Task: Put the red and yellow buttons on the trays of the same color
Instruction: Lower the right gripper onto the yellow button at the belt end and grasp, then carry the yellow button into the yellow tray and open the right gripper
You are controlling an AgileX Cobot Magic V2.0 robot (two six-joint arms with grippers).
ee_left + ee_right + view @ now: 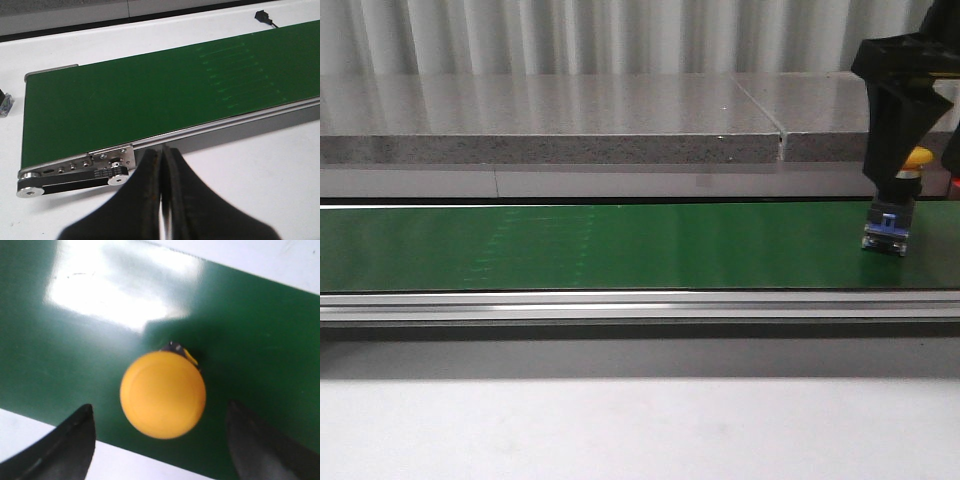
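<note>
A yellow button [918, 157] stands upright on its blue and clear base [887, 228] at the far right of the green belt [620, 245]. My right gripper [894, 185] hangs right over it. In the right wrist view the round yellow cap [163, 394] sits between the black fingers [75, 445], which are spread wide and clear of it. My left gripper [162, 152] is shut on nothing, above the white table beside the belt's end [75, 165]. A bit of something red shows at the right edge of the front view.
A grey stone ledge [550, 120] runs behind the belt and an aluminium rail [620, 305] along its front. The white table [620, 430] lies in front. A black plug [264, 16] and a small clear object [5, 102] lie off the belt.
</note>
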